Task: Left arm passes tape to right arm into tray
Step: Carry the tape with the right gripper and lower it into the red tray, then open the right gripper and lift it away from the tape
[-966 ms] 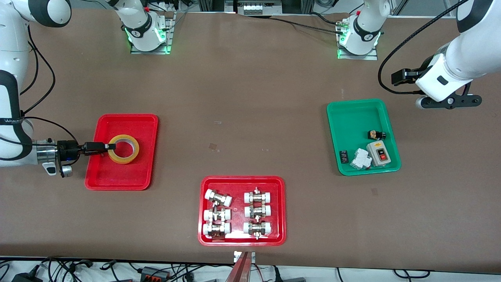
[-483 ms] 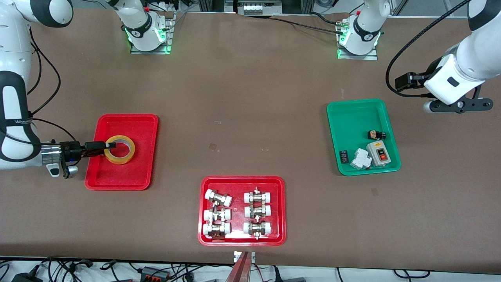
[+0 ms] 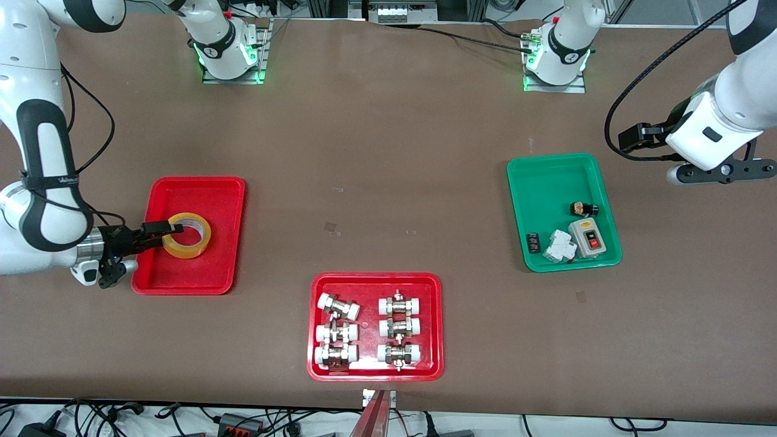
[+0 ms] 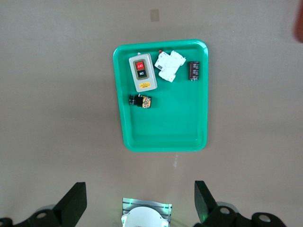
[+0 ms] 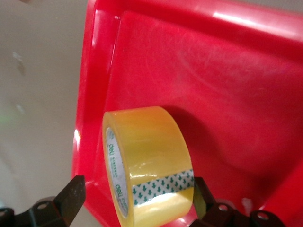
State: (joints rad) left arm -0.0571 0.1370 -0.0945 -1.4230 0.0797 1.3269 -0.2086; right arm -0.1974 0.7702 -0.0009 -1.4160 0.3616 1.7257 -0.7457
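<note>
Front view shows the tape (image 3: pixel 188 234) lying in the tray (image 3: pixel 206 194) by the table's right-arm end, the right hand (image 3: pixel 173 229) open around it. The left hand (image 4: pixel 138 208), open, waits above bare table beside the green tray (image 3: pixel 546 176). A finger could snag the roll and drag it out.

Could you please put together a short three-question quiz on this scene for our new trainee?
1. True or false: the tape lies in the plain red tray.
2. Which tray lies nearest the front camera? A) the green tray B) the red tray with metal fittings C) the plain red tray
3. Fill in: the right gripper, over the plain red tray at the tape, has its fingers ____, while the open left gripper hangs above the table near the green tray.

Key: 1. True. 2. B. 3. Open.
</note>
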